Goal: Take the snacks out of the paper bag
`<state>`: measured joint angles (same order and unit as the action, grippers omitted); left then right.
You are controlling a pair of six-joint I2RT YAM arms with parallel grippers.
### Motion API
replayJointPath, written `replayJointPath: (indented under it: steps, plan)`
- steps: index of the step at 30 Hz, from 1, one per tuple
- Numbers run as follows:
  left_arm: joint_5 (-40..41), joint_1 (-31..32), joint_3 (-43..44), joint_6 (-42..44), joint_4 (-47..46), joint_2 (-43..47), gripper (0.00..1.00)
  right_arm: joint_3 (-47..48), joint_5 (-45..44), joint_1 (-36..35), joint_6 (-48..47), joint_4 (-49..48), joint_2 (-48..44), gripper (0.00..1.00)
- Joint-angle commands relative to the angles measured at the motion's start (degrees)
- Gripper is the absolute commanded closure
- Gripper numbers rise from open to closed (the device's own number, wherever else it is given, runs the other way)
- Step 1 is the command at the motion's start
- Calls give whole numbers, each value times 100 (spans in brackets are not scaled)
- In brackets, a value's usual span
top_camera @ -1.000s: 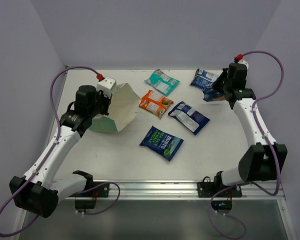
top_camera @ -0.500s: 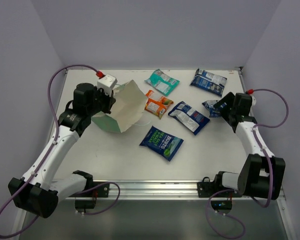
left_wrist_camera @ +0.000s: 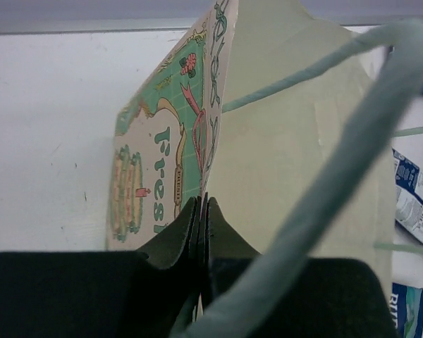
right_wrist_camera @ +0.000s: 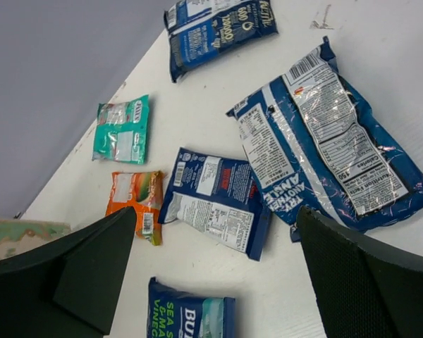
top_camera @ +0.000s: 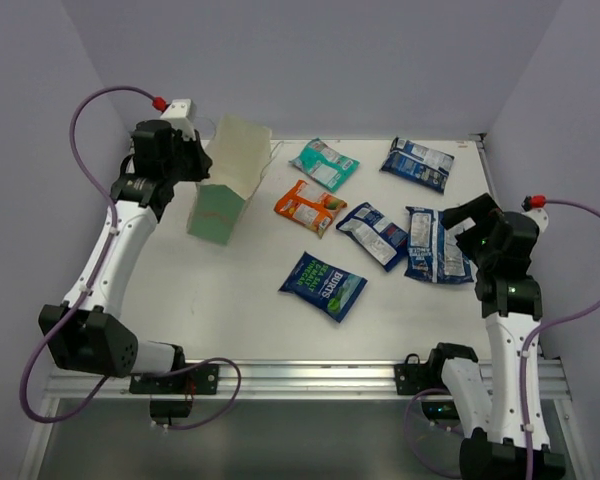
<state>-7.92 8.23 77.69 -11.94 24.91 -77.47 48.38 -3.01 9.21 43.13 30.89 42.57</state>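
The mint-green paper bag (top_camera: 228, 182) stands at the back left, mouth facing up. My left gripper (top_camera: 193, 150) is shut on its wall near the rim; in the left wrist view the fingers (left_wrist_camera: 203, 204) pinch the paper bag (left_wrist_camera: 268, 155) edge, and a pale green handle (left_wrist_camera: 352, 155) crosses in front. Several snacks lie on the table: teal (top_camera: 324, 163), orange (top_camera: 310, 207), blue-green (top_camera: 323, 285), and dark blue ones (top_camera: 378, 234) (top_camera: 418, 162) (top_camera: 435, 245). My right gripper (top_camera: 458, 228) hangs open and empty just right of the nearest dark blue packet (right_wrist_camera: 331, 141).
Purple-grey walls close in the table (top_camera: 230, 310) on the left, back and right. The aluminium rail (top_camera: 310, 378) with the arm bases runs along the near edge. A purple cable loops over each arm.
My right gripper opened and let a dark blue packet drop onto the right of the table, then drew back toward the near edge. My left arm swung the bag to the back left.
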Motion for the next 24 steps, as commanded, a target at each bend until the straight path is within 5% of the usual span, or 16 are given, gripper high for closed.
replayJointPath:
  steps: [1,10,19,24]
  plan:
    - [-86,-286,351,-388,-82,-338,100,487,737,-33,-462,347,-108,1]
    - [-1009,-1060,545,-730,-416,-1173,100,1190,1188,-121,-1114,488,-108,1]
    - [-1660,-1543,247,-1082,-689,-1051,100,1639,1355,-157,-1299,532,155,1]
    - [-1563,-1833,308,-1038,-435,-1235,83,1675,1478,-183,-1308,514,313,1]
